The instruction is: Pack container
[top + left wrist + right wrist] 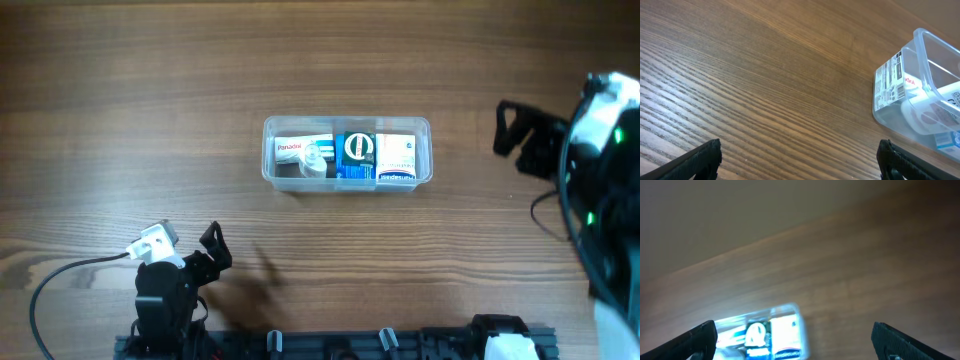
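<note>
The clear plastic container [271, 150] sits at the table's middle. It holds three small boxes side by side: a white one with red print [295, 148], a dark blue one [356, 152] and a white one with blue print [397, 158], plus a small white item [316, 163]. The container also shows at the right of the left wrist view [921, 47] and, blurred, low in the right wrist view [790, 311]. My left gripper [213, 250] is open and empty near the front edge, left of the container. My right gripper [518, 135] is open and empty, right of the container.
A black cable [70, 272] runs from the left arm's wrist across the front left of the table. A black rail [380, 345] lies along the front edge. The right arm's body [605, 180] fills the right side.
</note>
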Robot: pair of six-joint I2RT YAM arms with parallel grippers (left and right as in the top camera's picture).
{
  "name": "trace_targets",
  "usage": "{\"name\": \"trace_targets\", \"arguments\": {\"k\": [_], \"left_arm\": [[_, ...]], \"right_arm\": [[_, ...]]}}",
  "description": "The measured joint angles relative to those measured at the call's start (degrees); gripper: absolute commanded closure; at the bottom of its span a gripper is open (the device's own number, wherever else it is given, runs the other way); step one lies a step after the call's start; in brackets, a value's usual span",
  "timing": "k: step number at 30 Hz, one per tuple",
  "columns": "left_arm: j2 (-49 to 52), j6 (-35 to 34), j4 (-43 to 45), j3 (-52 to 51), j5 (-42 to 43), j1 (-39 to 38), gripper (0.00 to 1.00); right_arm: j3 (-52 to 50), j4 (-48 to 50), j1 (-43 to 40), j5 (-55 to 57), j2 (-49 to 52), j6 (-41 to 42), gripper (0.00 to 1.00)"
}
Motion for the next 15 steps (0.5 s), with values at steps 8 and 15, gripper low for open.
{"name": "trace_targets", "arguments": {"k": [8,15], "left_arm": [[0.0,0.0,0.2,-0.2,0.0,0.0,0.0],[0.0,0.0,0.2,-0.2,0.0,0.0,0.0]], "right_arm": [[-22.3,9.5,0.0,-0.7,-18.1,-13.8,0.0],[-44.9,13.9,0.0,-3.0,-33.1,-16.5,0.0]]}}
